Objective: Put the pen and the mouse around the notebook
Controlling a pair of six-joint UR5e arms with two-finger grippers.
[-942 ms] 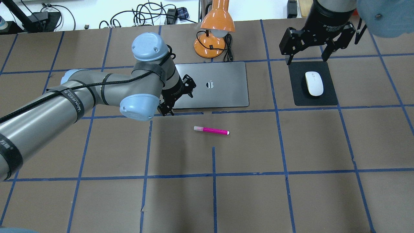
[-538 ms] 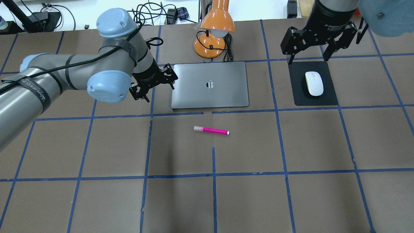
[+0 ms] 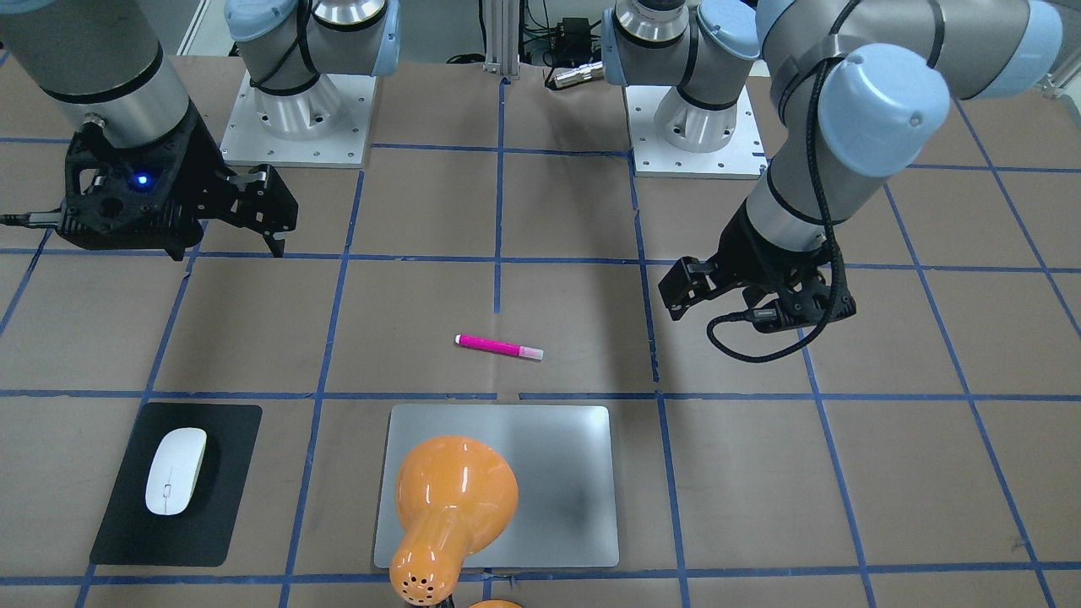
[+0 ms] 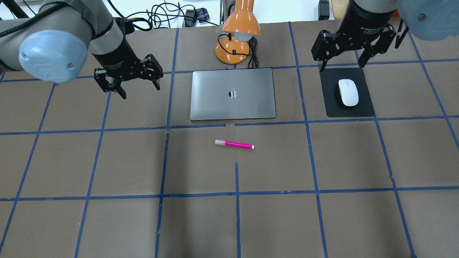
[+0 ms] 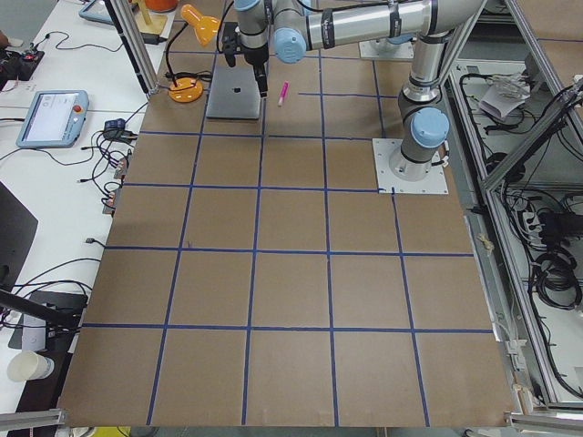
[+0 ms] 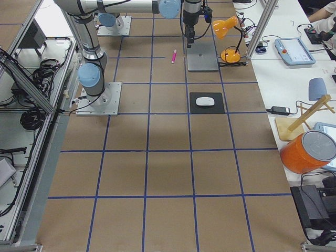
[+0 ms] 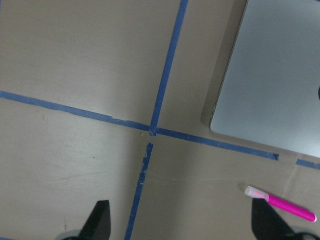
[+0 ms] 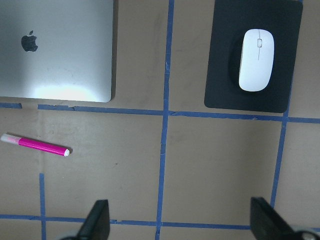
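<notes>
Pen [image 4: 234, 144] lies flat on the tabletop [image 4: 322, 161] at 6 o'clock of the notebook [image 4: 233, 94], near it but apart. It looks light, stiff and apt to roll, so it is best pinched across mid-barrel. Mouse [image 4: 348, 92] sits on a black mat [image 4: 331, 107] at 3 o'clock. Being glossy, it is probably slippery, so grip its long sides low. Left hand [image 4: 141, 92] at the notebook's 9 o'clock and right hand [image 4: 342, 68] at the mouse's 12 o'clock both hang spread apart, empty. A lamp [image 4: 241, 25] crowds the notebook's 12 o'clock; the other sides offer open room.
</notes>
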